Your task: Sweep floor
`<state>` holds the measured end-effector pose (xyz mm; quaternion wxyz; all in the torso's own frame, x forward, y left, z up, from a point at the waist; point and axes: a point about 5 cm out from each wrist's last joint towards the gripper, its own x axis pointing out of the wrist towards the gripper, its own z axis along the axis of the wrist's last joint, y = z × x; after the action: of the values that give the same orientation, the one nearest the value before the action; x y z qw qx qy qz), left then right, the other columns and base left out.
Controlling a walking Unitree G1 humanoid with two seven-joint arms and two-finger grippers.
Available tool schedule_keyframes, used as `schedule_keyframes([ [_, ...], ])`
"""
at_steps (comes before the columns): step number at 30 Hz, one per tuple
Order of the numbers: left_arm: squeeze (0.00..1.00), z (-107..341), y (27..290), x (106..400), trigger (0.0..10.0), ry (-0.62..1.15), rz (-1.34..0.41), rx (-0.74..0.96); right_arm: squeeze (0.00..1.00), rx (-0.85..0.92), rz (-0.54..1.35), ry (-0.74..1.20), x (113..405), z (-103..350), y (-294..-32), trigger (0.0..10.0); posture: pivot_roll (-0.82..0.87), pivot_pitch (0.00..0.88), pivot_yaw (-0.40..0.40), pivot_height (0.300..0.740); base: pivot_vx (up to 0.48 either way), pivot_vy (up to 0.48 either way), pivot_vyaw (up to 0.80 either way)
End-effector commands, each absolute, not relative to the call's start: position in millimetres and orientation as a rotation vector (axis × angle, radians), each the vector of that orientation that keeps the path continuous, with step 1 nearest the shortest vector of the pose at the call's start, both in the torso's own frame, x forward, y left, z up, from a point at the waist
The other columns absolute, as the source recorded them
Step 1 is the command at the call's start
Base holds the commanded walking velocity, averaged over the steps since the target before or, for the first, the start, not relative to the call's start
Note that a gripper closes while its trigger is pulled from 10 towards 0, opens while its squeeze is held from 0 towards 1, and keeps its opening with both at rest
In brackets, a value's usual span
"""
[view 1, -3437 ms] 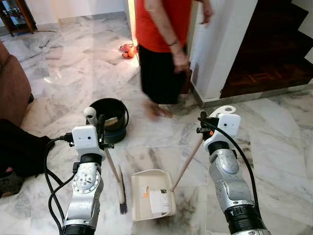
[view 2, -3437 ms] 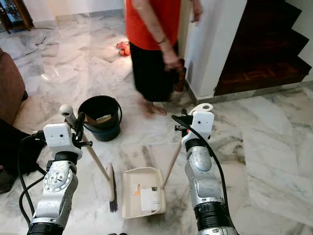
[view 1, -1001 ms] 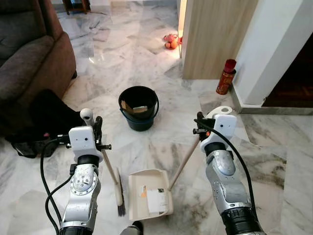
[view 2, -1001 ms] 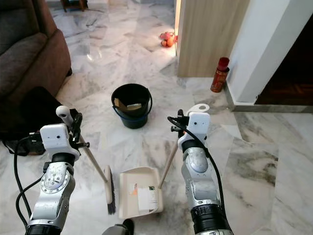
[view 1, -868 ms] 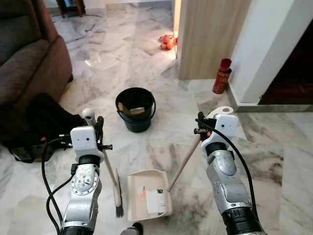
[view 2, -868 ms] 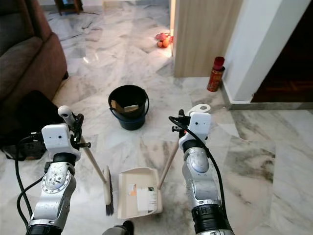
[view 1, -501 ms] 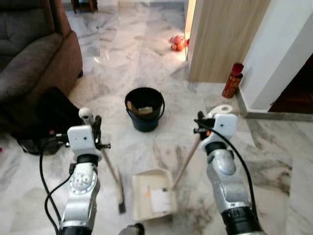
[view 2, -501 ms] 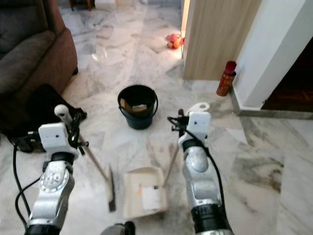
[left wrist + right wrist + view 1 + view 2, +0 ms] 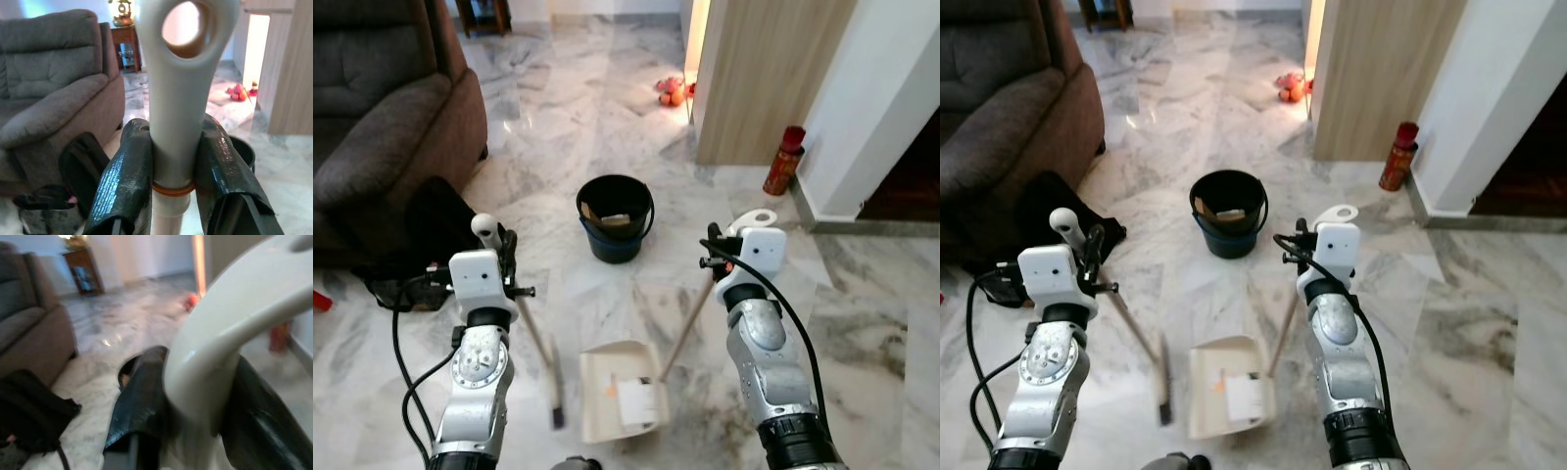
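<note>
Glossy marble (image 9: 607, 88); claws grip cream plastic handles.

A cream broom (image 9: 536, 338) slants from upper left down to its dark bristles on the marble floor (image 9: 607, 117). Just right, a cream dustpan (image 9: 620, 390) lies flat, holding paper scraps, its wooden handle (image 9: 685, 318) angling up rightward.
</note>
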<state>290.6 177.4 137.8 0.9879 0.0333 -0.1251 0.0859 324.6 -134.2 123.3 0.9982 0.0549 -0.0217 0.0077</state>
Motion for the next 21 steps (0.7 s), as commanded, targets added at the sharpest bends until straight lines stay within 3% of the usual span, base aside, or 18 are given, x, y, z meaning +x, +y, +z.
schedule_keyframes([
  [1,0.00,144.0,181.5,290.8,10.0,-0.273,0.194,0.068,0.00,0.115,0.031,-0.097,326.7,136.5,-130.4,10.0,0.11,0.125,0.024,0.740,0.000,0.000,0.00],
  [21,0.00,139.9,178.4,292.5,10.0,-0.234,0.165,0.036,0.00,0.121,0.033,-0.089,326.6,135.5,-130.0,10.0,0.11,0.121,0.024,0.740,0.026,0.000,0.00],
])
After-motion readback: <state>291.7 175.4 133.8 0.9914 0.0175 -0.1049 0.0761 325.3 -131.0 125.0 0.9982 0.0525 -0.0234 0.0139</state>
